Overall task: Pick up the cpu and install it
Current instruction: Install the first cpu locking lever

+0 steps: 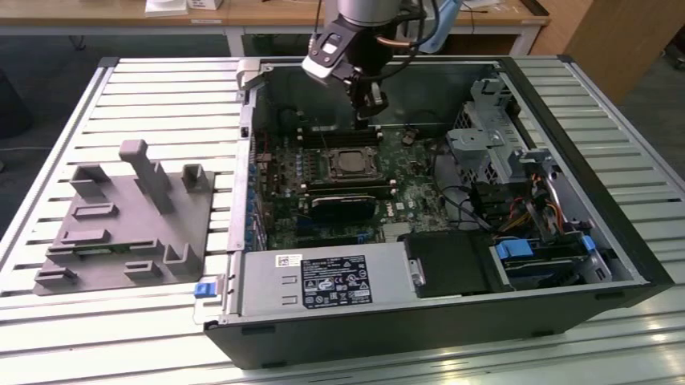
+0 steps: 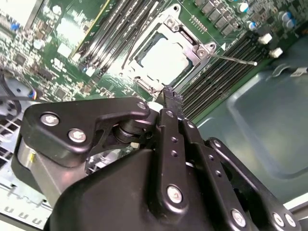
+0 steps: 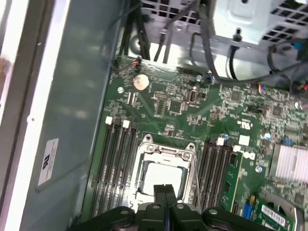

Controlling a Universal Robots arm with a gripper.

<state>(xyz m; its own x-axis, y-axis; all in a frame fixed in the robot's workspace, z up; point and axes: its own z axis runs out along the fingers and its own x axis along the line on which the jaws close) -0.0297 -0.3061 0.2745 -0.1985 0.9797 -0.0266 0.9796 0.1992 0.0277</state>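
The cpu (image 1: 348, 164) lies flat in the motherboard's socket inside the open computer case (image 1: 428, 321), its silver top facing up. In both wrist views the cpu (image 2: 162, 58) (image 3: 161, 174) sits within the socket's metal frame (image 2: 204, 50) (image 3: 166, 153). My gripper (image 1: 367, 110) hangs above the board, a little behind the socket as the exterior view sees it. Its black fingers (image 2: 169, 98) (image 3: 164, 188) are pressed together and shut, with nothing between them. The gripper is clear of the cpu.
A grey plastic tray (image 1: 128, 216) with upright blocks rests on the slatted table at the exterior view's left. Memory slots (image 3: 118, 159) flank the socket. A thin lever (image 2: 233, 59) sticks out from the socket frame. Drive cages and cables (image 1: 503, 160) fill the case's right side.
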